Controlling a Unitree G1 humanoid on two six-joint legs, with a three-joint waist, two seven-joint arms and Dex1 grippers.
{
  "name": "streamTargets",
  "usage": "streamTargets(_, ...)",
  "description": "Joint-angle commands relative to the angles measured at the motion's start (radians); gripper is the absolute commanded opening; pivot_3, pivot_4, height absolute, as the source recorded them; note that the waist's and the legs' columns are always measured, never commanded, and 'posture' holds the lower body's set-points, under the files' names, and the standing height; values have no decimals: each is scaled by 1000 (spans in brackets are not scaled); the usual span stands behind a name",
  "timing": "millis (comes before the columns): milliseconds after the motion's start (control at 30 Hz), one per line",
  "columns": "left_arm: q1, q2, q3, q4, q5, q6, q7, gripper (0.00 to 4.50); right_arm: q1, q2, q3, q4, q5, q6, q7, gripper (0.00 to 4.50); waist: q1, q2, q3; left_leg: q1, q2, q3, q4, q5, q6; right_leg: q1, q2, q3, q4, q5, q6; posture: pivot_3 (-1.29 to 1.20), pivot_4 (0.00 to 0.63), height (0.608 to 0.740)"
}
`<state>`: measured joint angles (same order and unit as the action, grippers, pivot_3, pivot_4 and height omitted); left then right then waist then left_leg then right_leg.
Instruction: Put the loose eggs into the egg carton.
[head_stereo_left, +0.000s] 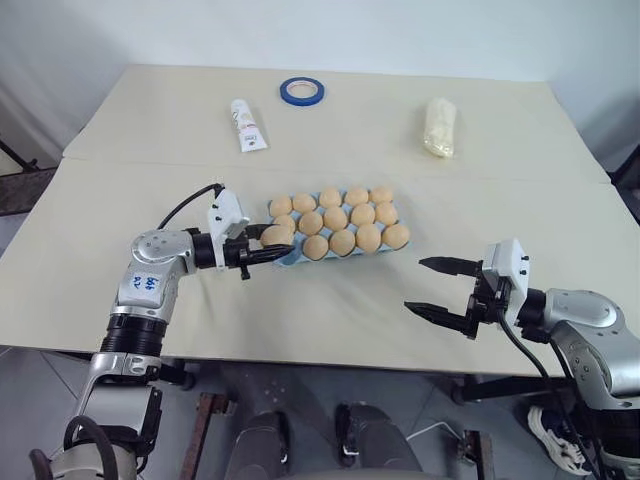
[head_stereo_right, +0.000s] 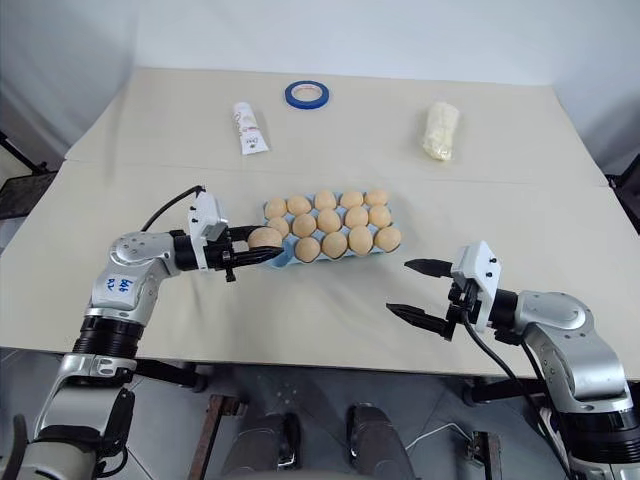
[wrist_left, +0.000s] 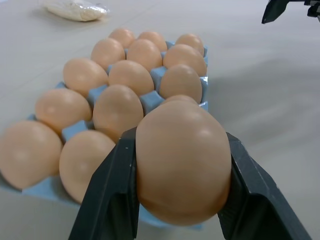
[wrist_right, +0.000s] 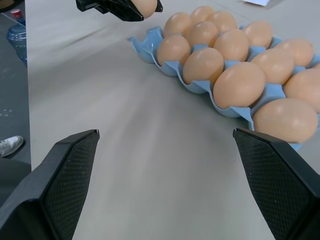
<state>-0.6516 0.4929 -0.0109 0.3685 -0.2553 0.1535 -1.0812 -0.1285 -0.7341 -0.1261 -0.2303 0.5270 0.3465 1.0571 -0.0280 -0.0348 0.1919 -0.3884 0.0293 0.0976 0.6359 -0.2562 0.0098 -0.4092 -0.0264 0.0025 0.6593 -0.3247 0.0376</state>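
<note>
the left hand (head_stereo_left: 262, 250) is clamping one small smooth pale orange-tan egg (head_stereo_left: 277, 236) between its two black fingers and holding it just above the near-left corner of the light blue moulded egg carton (head_stereo_left: 288, 258), which is sitting in the middle of the cream-covered worktop (head_stereo_left: 330, 310). the other pale orange-tan eggs (head_stereo_left: 340, 220) are filling the rest of the cups in three rows, and the one corner cup under the held egg looks like the only empty one. the right hand (head_stereo_left: 433, 287) is hanging spread wide and empty, well apart from the carton on its far side.

from where i'm standing the risk is in the set-down: the egg is gripped across its middle and pointing sideways, so if it is let go while off-centre it could strike the neighbouring egg, tip over the low corner wall and roll across the worktop. pressing down too hard could shove the light carton.
</note>
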Motion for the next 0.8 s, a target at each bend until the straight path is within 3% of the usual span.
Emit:
streamTargets(33,-26,-9,-1,14,3,-31,5,1568,8,-1,-23,-34,8,-13,-7,4500,0,0,0,0,0,0,0,0,0,0,0,0,0,0,0,0,150,740)
streamTargets(67,-27,-11,-2,16,2,-33,2,1568,9,-2,-24,-35,9,-13,-8,4500,0,0,0,0,0,0,0,0,0,0,0,0,0,0,0,0,150,740)
streamTargets(367,-20,11,4,-15,-2,-25,0,4416,28,-10,-36,-50,16,-7,-17,4500,0,0,0,0,0,0,0,0,0,0,0,0,0,0,0,0,150,740)
streamTargets(600,32,101,55,-132,-20,51,21,4465,18,-17,-40,-38,15,-8,-13,4500,-1,0,0,0,0,0,0,0,0,0,0,0,0,0,0,0,150,740)
streamTargets(700,109,184,113,-218,-37,81,22,4465,10,-19,-39,-25,14,-13,-5,4500,-7,0,0,0,1,0,-1,0,0,-1,0,1,0,0,0,0,150,740)
streamTargets(800,198,206,188,-297,-110,95,23,4465,-7,-16,-25,-9,7,-18,3,4500,-5,0,0,1,1,0,-3,0,-1,-1,0,0,0,-1,-1,0,150,740)
